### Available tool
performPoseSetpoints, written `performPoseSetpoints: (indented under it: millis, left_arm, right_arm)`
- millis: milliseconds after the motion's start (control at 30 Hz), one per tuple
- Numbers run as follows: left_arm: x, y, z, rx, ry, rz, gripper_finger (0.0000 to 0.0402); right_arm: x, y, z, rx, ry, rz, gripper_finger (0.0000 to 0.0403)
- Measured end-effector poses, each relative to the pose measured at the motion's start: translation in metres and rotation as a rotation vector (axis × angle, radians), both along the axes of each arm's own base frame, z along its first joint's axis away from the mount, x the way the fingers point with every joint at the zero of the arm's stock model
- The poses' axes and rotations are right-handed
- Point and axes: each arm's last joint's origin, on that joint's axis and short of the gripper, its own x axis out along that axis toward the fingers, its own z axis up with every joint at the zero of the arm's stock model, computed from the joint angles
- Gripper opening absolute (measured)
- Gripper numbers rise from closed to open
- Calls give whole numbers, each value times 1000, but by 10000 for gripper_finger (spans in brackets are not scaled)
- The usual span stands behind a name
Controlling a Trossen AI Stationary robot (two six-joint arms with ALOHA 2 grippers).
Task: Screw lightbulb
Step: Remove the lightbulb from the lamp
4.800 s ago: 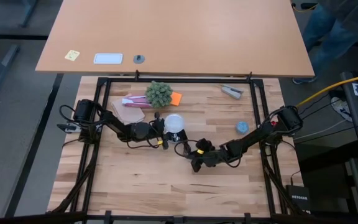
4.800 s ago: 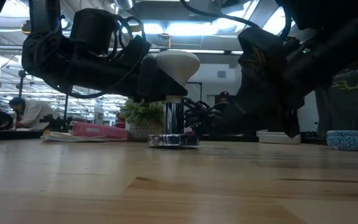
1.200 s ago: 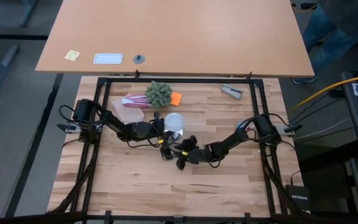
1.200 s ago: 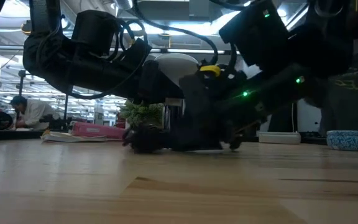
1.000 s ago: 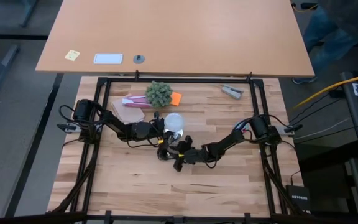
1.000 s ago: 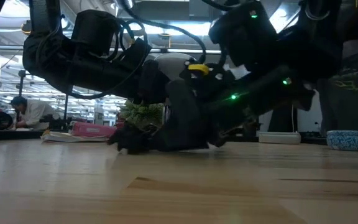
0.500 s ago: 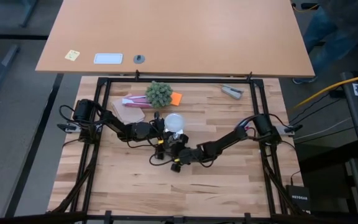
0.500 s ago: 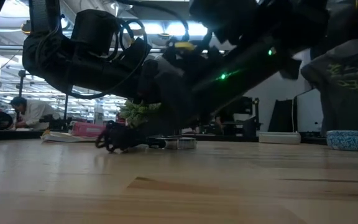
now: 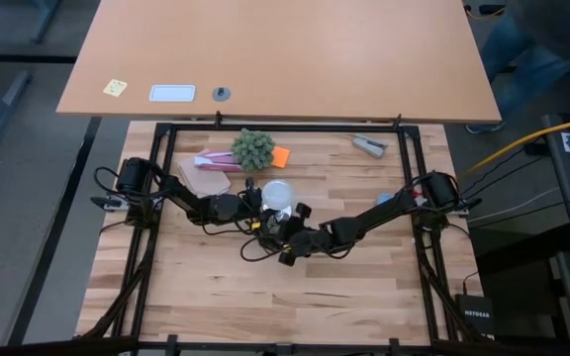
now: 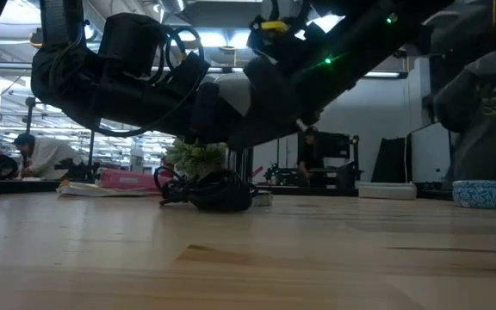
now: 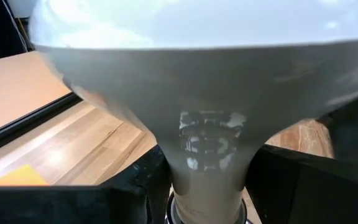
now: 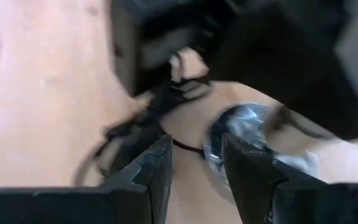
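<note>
Fingers of the left gripper (image 9: 261, 210) are clamping the frosted white lightbulb (image 9: 277, 193) at its neck; the right gripper (image 9: 283, 234) is hovering just beside, jaws parted, empty.

Left claw (image 9: 262, 206) and right claw (image 9: 283, 235) close together mid-table, right claw's fingers apart

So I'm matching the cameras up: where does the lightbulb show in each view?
High view: lightbulb at table centre, at the left gripper.
Low view: pale dome mostly hidden behind dark arms.
Left wrist view: fills the frame.
Right wrist view: silvery base showing, right of centre.
Shared landmark: green plant, behind the bulb.
</note>
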Motion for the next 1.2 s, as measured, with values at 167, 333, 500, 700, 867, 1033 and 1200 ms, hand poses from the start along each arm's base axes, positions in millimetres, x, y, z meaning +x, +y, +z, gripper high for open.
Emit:
performPoseSetpoints:
  millis: [167, 333, 500, 700, 867, 1033, 1200]
  left_arm:
    - [0, 0, 0, 0, 0, 0, 157]
    - [0, 0, 0, 0, 0, 0, 157]
    - [0, 0, 0, 0, 0, 1, 157]
    - [0, 0, 0, 0, 0, 1, 157]
    - [0, 0, 0, 0, 0, 1, 157]
    - [0, 0, 0, 0, 0, 1, 157]
    - [0, 0, 0, 0, 0, 1, 157]
  right_arm:
    - [-11, -6, 3, -105, 93, -78, 143]
    - [-18, -12, -2, -207, 166, -143, 143]
    - [-20, -30, -10, -226, 153, -185, 143]
    - [-24, -54, -23, -201, 99, -233, 143]
    - [-28, -64, -31, -155, 60, -232, 143]
    - [-33, -66, -38, -121, 55, -217, 143]
    - [-37, -65, -42, -70, 53, -215, 143]
